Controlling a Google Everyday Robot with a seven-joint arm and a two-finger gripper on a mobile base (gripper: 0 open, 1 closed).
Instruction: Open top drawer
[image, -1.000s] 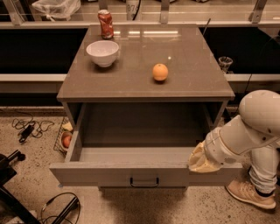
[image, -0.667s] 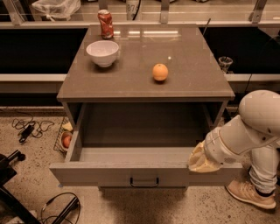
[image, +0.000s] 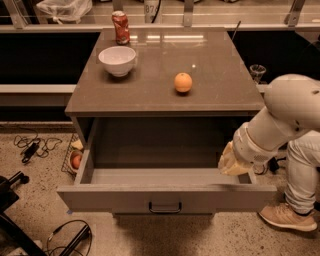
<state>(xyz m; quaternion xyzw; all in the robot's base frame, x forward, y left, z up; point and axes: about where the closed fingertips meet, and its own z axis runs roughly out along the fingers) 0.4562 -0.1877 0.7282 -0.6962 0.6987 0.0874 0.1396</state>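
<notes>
The top drawer (image: 165, 197) of the grey-brown cabinet stands pulled far out towards me. Its deep plain box shows nothing inside. A small black bar handle (image: 165, 207) sits at the centre of its front. My gripper (image: 231, 163) hangs at the drawer's right side, just above the box's right front corner, at the end of my white arm (image: 285, 117), which comes in from the right. The gripper is away from the handle.
On the cabinet top (image: 220, 80) stand a white bowl (image: 118, 60), a red can (image: 120, 27) and an orange (image: 183, 82). A person's leg and shoe (image: 286, 217) stand at the right. Cables (image: 30, 147) and a wire basket of fruit (image: 75, 157) lie on the floor at left.
</notes>
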